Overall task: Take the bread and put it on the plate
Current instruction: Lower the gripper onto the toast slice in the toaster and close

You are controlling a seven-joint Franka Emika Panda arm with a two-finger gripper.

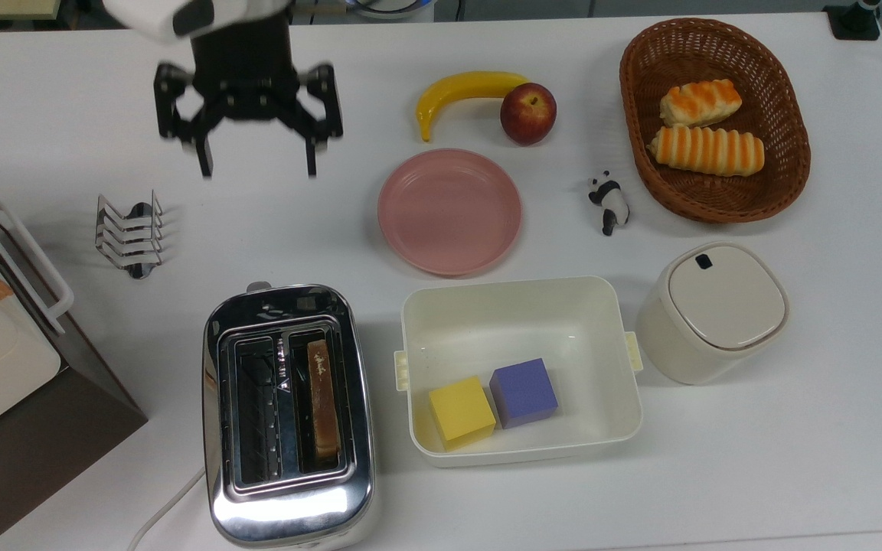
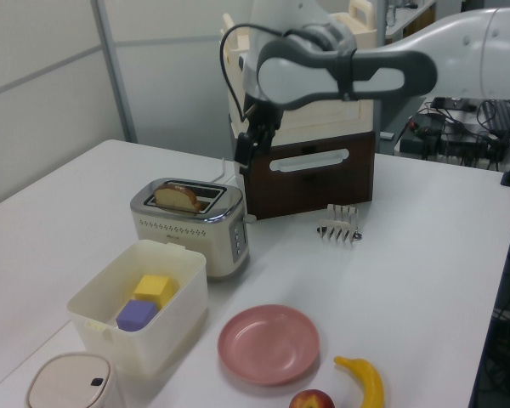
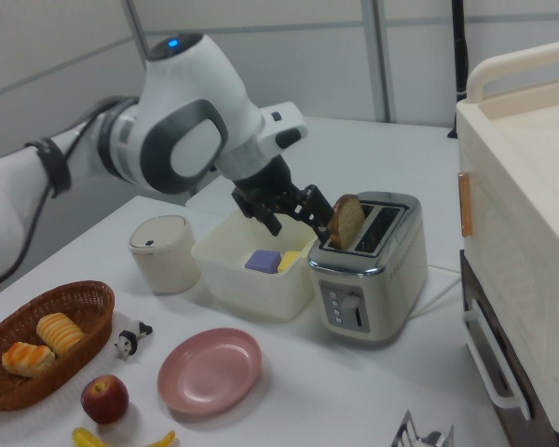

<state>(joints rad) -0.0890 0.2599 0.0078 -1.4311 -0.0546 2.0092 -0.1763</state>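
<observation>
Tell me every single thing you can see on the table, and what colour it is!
bread: 1, brown, standing in the toaster's slot
toaster: 1, shiny silver, near the top view's bottom edge
plate: 1, pink, middle of the table
banana: 1, yellow, beside the apple
apple: 1, red, above the plate in the top view
basket: 1, brown wicker, the top view's upper right
rolls: 2, orange and cream, in the basket
panda figure: 1, black and white, between plate and basket
tub: 1, white, beside the toaster
cubes: 2, yellow and purple, in the tub
lidded bin: 1, cream
toast rack: 1, silver
gripper: 1, black, open, above the table
</observation>
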